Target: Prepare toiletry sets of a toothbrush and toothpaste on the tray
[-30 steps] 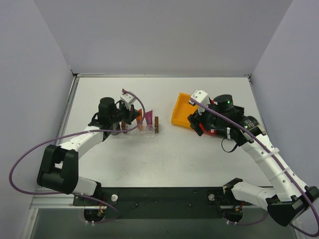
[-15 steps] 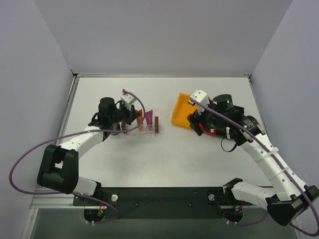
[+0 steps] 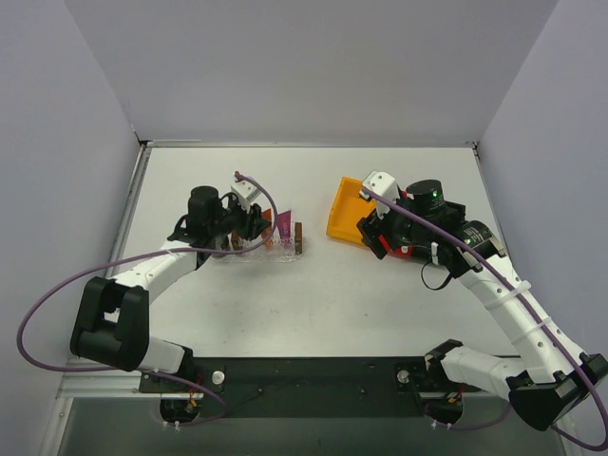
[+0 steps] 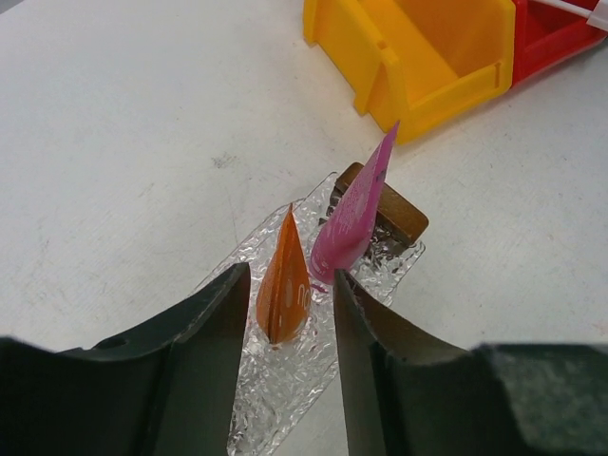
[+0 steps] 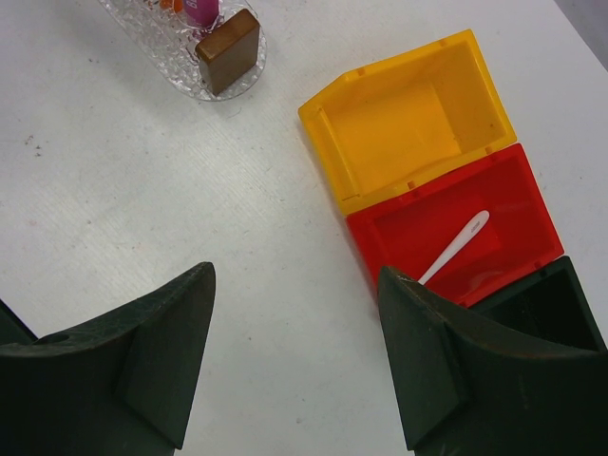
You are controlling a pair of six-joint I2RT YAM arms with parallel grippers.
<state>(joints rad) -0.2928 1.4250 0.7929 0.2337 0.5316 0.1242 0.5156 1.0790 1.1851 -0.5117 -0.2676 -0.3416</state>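
Both arms sit where we saw them before, left gripper point(image 4: 290, 280) parted around the orange tube point(image 4: 283, 294) standing by the pink tube point(image 4: 353, 214) in the tray point(image 4: 275, 404) at frame centre, right gripper point(image 5: 294, 275) spread wide, toothbrush point(image 5: 456, 245) in the red bin point(image 5: 518, 185) lower right.

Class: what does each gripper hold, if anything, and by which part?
Nothing. The left gripper straddles the orange toothpaste standing in the tray, jaws clear of it; the right gripper is open, empty.
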